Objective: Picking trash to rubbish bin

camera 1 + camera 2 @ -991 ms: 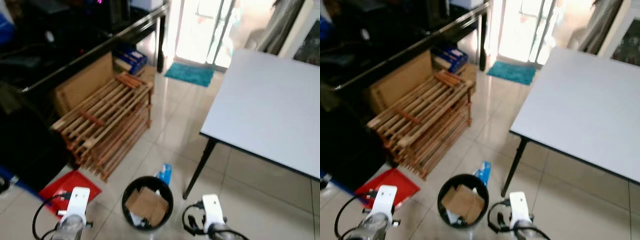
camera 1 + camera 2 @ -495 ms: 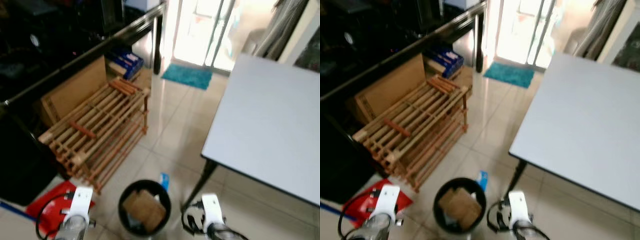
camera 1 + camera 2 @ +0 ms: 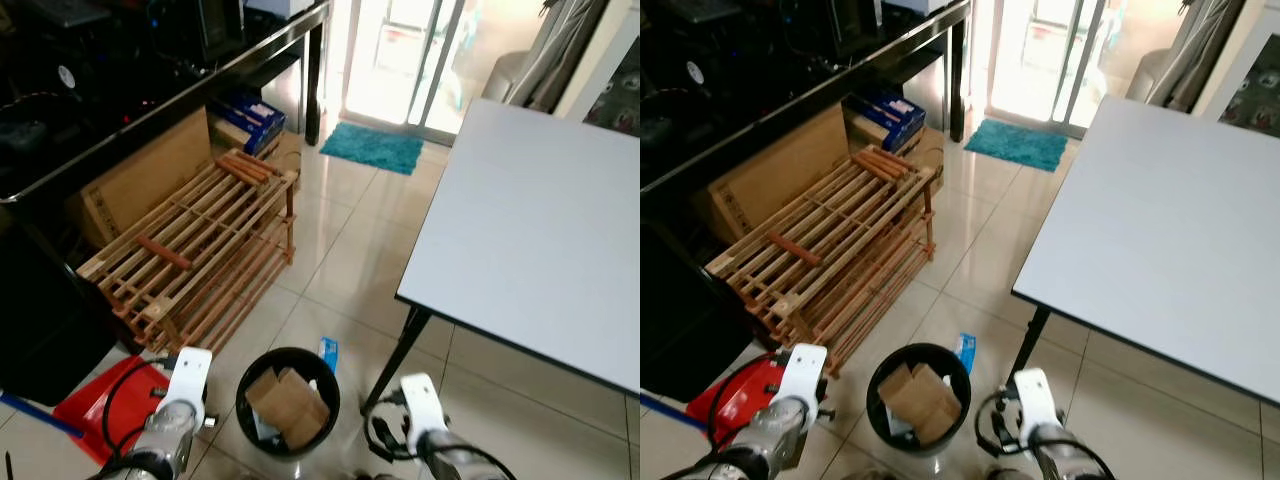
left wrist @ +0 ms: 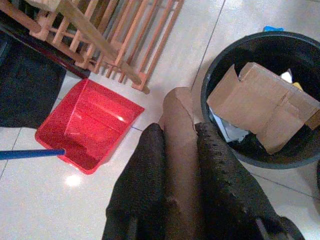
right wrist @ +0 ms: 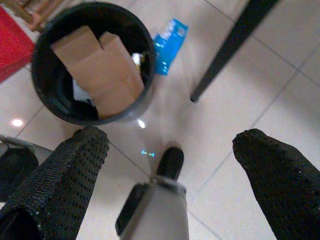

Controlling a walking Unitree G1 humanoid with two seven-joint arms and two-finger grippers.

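Note:
A black round rubbish bin (image 3: 288, 400) stands on the tiled floor with folded brown cardboard (image 3: 290, 402) inside. In the left wrist view my left gripper (image 4: 177, 131) is shut on a brown cardboard piece (image 4: 179, 165), held low beside the bin's rim (image 4: 210, 75). My right gripper (image 5: 172, 142) hangs open above the floor on the other side of the bin (image 5: 50, 95), nothing between its fingers (image 5: 75, 160). A blue packet (image 3: 328, 353) lies on the tiles just behind the bin.
A red dustpan (image 4: 90, 125) with a blue handle lies left of the bin. A slatted wooden rack (image 3: 190, 260) leans behind it, under a black desk (image 3: 150, 110). A white table (image 3: 540, 220) with a black leg (image 3: 398, 345) stands at the right.
The head camera has shifted and the picture has sharpened. My left wrist stands nearer the bin than before. The bin and blue packet have not moved.

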